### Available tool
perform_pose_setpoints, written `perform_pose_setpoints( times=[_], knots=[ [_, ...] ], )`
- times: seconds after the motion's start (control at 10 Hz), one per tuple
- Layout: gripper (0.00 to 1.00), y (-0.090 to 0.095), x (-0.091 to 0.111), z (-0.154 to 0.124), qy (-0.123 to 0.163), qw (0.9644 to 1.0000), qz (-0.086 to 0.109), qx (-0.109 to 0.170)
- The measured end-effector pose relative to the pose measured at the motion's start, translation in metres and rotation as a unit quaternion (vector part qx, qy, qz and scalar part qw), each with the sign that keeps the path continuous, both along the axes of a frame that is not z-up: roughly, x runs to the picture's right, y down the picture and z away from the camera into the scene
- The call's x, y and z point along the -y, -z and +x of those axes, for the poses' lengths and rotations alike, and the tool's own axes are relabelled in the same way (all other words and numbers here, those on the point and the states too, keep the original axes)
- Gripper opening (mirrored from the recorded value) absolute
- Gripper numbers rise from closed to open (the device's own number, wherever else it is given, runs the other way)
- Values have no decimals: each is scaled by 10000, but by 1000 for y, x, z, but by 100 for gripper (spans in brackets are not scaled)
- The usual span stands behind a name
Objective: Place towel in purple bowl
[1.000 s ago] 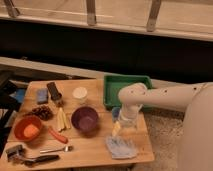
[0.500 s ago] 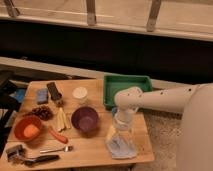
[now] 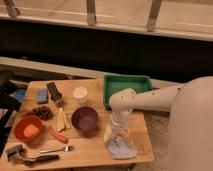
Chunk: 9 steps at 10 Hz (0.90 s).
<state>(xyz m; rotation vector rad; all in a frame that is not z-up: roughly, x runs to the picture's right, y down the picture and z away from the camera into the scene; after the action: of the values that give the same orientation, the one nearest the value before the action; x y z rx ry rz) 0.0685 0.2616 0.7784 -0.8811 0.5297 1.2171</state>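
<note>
From my station I see the gripper [image 3: 118, 136] hanging straight down at the front right of the bench [image 3: 95, 150], right at the top edge of the towel [image 3: 122, 149]. It does not have hold of the cloth; its jaws are wide open. The towel is a pale blue-white crumple lying on the wood near the front right corner. One of the gripper's fingers sits just beside it on the left.

The purple bowl [image 3: 85, 119] stands to the left of the gripper, near but not touching, with bare wood between them. The green tray [image 3: 127, 86] lies behind the arm [image 3: 150, 100] at the back right edge.

There are two bowls in all, the purple one and an orange bowl [image 3: 28, 128] at the far left with something orange in it. I count one towel, one tray and one white cup [image 3: 80, 94], which stands behind the purple bowl.

Left of the purple bowl lie pale yellow strips [image 3: 61, 119], a red-orange stick [image 3: 57, 135] and a dark cluster [image 3: 44, 112]. Further back are a blue block [image 3: 42, 95] and a dark block [image 3: 54, 92]. Metal utensils [image 3: 52, 149] lie along the front left edge; I cannot count them surely.
</note>
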Motion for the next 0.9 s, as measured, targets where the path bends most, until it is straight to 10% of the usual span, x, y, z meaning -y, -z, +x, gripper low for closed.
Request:
perform_pose_setpoints(
  times=[0.5, 0.9],
  knots=[
    [37, -4, -7, 0, 92, 9998, 146, -87],
    [2, 26, 27, 3, 21, 9983, 588, -29]
  ],
)
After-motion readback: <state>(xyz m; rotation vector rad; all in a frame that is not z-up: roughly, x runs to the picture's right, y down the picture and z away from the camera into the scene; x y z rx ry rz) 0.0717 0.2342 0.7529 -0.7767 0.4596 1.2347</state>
